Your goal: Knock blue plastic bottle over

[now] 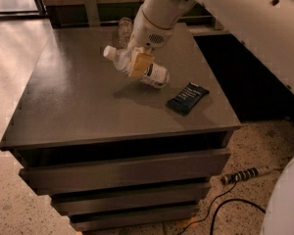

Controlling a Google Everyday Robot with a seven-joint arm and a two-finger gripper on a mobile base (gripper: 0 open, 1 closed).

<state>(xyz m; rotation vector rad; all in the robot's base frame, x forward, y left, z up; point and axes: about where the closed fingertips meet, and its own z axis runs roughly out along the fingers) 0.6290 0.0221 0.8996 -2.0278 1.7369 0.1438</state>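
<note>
The blue plastic bottle is a clear bottle with a white cap and a white label. It lies almost flat, cap to the left and base to the right, just above the grey table, with its shadow beneath. My gripper comes down from the upper right and is opening around the bottle's middle. One tan finger shows in front of the bottle. The other finger is hidden behind it.
A small clear glass jar stands behind the gripper near the table's far edge. A dark blue snack packet lies to the right of the bottle. On the floor at the lower right lie a striped tool and a cable.
</note>
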